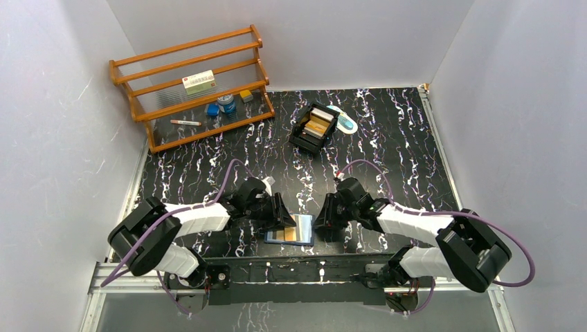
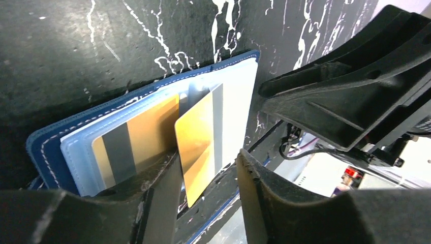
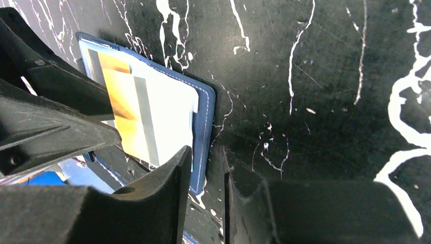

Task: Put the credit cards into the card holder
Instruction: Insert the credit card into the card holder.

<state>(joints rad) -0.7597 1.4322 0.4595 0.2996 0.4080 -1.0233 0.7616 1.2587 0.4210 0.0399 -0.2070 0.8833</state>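
Note:
The navy card holder lies open near the table's front edge, between both grippers. In the left wrist view its light blue pockets hold one gold credit card. A second gold card stands tilted with its top edge in the pocket, and it leans against one finger of my left gripper. That gripper's jaws are apart, so it is open. My right gripper straddles the holder's stitched right edge with a narrow gap and grips nothing. More cards sit in a black tray.
The black tray stands at the back centre with a small white-and-blue item beside it. A wooden rack at the back left carries a white box and small items. White walls close in both sides. A metal rail runs along the front.

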